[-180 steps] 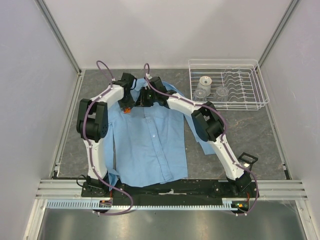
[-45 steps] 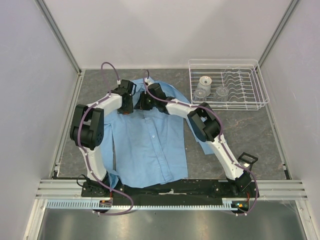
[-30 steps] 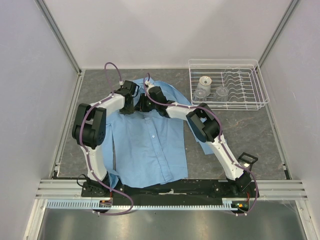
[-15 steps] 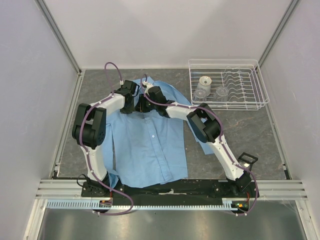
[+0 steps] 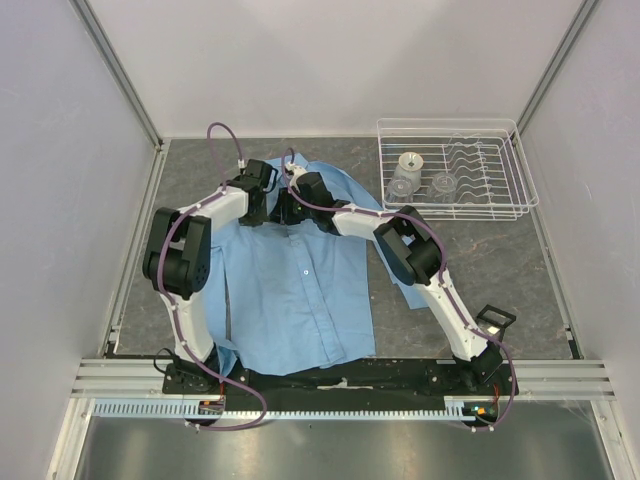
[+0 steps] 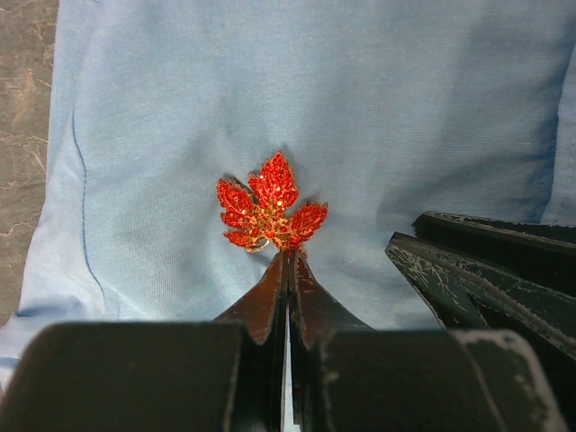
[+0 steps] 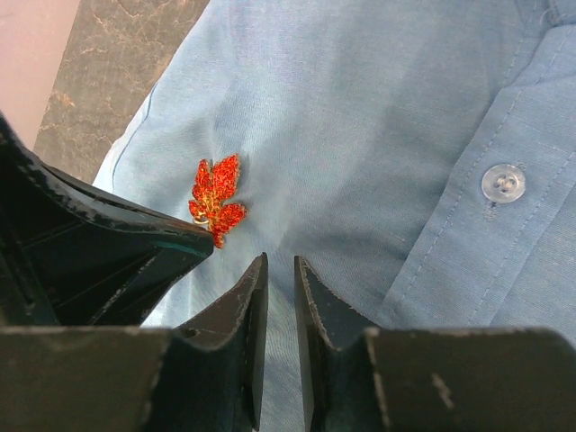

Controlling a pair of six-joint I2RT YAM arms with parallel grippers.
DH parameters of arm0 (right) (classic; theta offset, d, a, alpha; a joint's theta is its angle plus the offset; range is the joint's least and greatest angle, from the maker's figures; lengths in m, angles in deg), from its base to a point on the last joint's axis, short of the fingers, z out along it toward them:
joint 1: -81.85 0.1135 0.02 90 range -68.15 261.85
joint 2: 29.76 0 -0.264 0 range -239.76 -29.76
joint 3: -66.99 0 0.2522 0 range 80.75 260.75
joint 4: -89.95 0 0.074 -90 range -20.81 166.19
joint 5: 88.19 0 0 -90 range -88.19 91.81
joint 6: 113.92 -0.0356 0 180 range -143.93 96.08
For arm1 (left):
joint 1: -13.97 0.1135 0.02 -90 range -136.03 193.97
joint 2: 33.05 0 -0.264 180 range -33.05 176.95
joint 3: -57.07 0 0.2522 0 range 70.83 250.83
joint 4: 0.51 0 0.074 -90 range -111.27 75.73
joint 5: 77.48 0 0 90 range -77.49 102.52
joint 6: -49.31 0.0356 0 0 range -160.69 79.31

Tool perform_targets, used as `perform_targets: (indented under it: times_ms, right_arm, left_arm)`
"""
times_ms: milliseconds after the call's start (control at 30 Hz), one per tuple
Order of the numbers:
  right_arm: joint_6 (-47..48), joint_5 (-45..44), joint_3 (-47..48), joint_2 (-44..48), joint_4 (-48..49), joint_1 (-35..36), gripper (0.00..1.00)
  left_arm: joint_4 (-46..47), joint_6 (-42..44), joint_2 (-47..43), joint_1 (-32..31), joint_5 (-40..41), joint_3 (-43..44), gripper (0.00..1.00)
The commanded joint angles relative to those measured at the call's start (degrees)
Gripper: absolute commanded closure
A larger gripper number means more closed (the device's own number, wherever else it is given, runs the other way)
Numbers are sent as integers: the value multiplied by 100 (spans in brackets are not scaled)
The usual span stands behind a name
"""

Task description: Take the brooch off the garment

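Two wrist cameras show me what the top camera cannot. From above, both arms meet over the far end of the light blue button-up shirt [image 5: 300, 290], which is spread flat on the dark grey stone-patterned surface [image 5: 490, 270]. Their black heads cover the spot below the collar, so the pin is hidden there.

On the left wrist feed the glittery orange-red leaf-shaped brooch [image 6: 270, 214] sits on the blue cloth. The left fingers [image 6: 281, 270] are pressed together with no gap. Their tips touch the brooch's near edge, but I cannot tell whether they pinch its stem or only rest against it.

On the right wrist feed the right fingers [image 7: 259, 279] stand a narrow slit apart and hold nothing. They are over plain cloth just beside the brooch and do not touch it. That view also gives me a white shirt button [image 7: 503, 183] on the placket off to the side.

Only the top camera shows the white wire dish rack [image 5: 448, 122] at the far right, close beside the shirt.
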Motion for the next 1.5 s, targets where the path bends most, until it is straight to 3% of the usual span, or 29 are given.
perform_targets:
  times_ms: [0, 33, 167, 200, 400, 667, 867, 1167, 1467]
  right_arm:
    - [98, -18, 77, 59, -283, -41, 75]
    - [98, -18, 77, 51, -274, -41, 75]
    - [81, 52, 94, 42, -248, -41, 75]
    - [72, 78, 103, 42, -230, -50, 75]
    - [177, 298, 147, 112, 42, 38, 74]
    - [230, 614, 472, -116, 157, 205, 65]
    - [29, 641, 849, -476, 122, 223, 57]
    - [-68, -70, 1114, -714, -476, 196, 58]
    - [-367, -9, 1131, -864, -476, 117, 65]
  left_arm:
    - [290, 115, -521, 65, 146, 6, 98]
    - [290, 54, -583, 74, 128, -11, 98]
    - [298, -183, -689, 327, 128, -55, 64]
    - [298, -236, -689, 416, -108, -47, 62]
    - [649, -755, -698, 1102, -1567, -266, 67]
    - [667, -974, -575, 1286, -1569, -327, 67]
    - [870, -1124, -417, 1410, -2140, -424, 65]
    - [1106, -1387, -259, 1489, -2456, -565, 62]
    - [1397, -1713, -56, 1550, -2966, -732, 62]
